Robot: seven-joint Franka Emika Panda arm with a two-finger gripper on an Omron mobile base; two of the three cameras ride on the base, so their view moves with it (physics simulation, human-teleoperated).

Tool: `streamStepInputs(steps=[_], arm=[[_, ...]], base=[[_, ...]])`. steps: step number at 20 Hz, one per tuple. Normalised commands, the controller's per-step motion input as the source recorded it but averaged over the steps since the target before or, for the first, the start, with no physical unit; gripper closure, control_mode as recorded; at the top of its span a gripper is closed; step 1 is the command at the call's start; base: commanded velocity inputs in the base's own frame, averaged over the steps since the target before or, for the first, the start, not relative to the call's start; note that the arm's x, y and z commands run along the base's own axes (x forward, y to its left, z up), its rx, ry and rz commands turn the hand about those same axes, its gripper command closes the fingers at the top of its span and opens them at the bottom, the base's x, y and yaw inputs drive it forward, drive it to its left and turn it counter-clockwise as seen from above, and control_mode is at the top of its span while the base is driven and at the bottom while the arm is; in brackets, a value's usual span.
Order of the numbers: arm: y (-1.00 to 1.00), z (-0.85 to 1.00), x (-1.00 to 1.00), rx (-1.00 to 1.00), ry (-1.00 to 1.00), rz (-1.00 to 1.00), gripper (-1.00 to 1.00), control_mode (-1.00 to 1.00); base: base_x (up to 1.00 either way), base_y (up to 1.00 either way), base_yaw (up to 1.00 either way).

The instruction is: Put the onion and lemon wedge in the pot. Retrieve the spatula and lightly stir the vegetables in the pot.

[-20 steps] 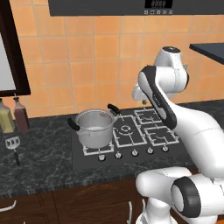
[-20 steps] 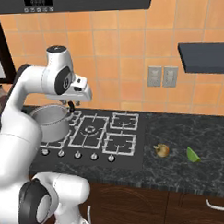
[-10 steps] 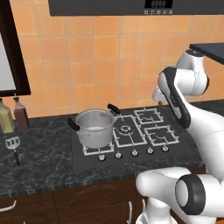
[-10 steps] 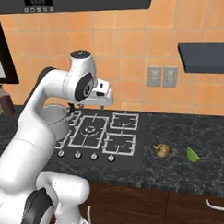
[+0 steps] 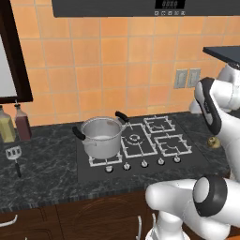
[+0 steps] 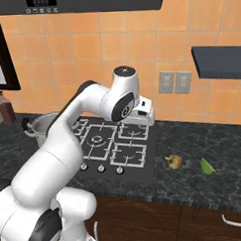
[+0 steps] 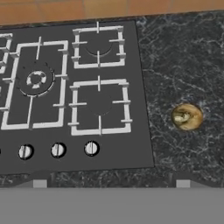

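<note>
The gripper (image 6: 145, 113), jaws spread and empty, hovers over the cooktop (image 6: 111, 145); the onion (image 6: 174, 162) lies on the counter right of it.

The white arm is raised and bent at the elbow, wrist angled downward. The gripper (image 6: 143, 113) is empty, fingers spread wide.

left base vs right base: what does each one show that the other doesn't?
Left base alone: the spatula on the counter left of the stove, and the whole pot with both handles. Right base alone: the lemon wedge on the counter right of the onion, and the hand above the stove's right burners. Shared: the stove, the pot, the onion and the wall outlets.
</note>
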Motion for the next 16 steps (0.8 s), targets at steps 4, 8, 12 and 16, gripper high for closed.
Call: streamStepInputs(steps=[4,8,12,16], arm=[[-1.00,-0.32,0.00,-0.02,0.00,-0.05,-1.00,-1.00],[-0.90,-0.38,0.00,-0.04,0.00,-0.03,-1.00,-1.00],[-0.45,-0.54,0.00,-0.04,0.00,0.00,-1.00,-1.00],[-0.21,-0.57,-0.11,-0.02,0.00,0.00,-1.00,-1.00]], base=[[0.00,0.00,0.00],[0.00,0.00,0.00],[0.00,0.00,0.00],[0.00,0.00,0.00]])
